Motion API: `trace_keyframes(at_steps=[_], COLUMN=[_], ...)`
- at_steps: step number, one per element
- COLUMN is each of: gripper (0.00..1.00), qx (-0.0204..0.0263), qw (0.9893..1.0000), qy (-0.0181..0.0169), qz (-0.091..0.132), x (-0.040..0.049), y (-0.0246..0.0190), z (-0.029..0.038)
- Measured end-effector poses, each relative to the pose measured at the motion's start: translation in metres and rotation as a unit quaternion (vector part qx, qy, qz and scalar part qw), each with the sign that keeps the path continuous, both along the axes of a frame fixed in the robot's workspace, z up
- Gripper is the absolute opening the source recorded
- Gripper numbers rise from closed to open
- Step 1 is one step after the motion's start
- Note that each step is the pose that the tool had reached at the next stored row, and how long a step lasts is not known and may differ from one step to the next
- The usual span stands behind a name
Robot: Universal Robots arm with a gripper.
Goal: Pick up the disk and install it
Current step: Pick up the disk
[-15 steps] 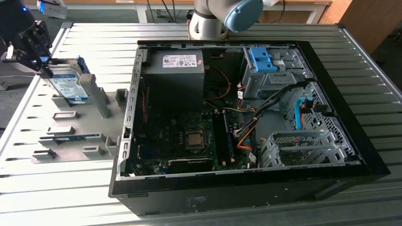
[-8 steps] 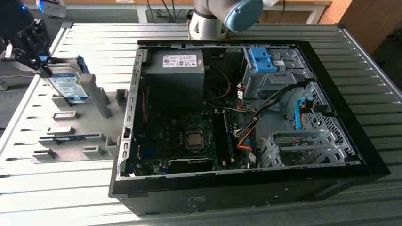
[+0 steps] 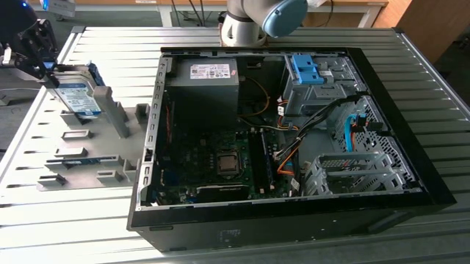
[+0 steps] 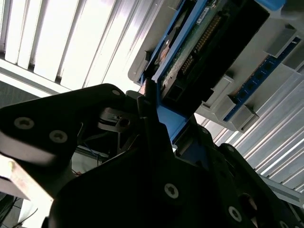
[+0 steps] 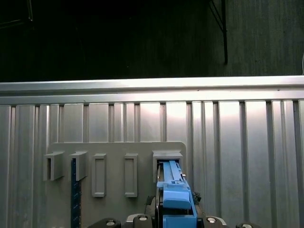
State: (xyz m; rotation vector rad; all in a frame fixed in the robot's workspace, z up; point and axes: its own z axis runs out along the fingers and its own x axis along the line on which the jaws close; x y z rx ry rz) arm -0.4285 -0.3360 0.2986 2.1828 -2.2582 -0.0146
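Claw [image 3: 48, 72] is clamped on the disk [image 3: 78, 99], holding it tilted. Its far end sits at a slot of the grey rack [image 3: 82, 149] on the table [image 3: 74, 220], just below the claw.

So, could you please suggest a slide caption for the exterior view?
The gripper holds the disk at the grey fixture plate beside the open computer case.

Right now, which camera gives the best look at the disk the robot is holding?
The exterior view: it shows the disk flat-on, label and blue frame, held by the gripper over the grey rack. The second wrist view shows the disk edge-on; the first wrist view, its blue end.
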Motion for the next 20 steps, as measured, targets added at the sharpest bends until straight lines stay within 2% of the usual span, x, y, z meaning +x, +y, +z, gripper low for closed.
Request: trace_keyframes(at_steps=[12, 20], gripper=[0.37, 0.37], qx=[0.0000, 0.0000], qw=[1.0000, 1.0000], qy=[0.0000, 0.0000], qz=[0.000, 0.000], x=[0.0000, 0.0000], y=[0.0000, 0.0000], z=[0.0104, 0.0125])
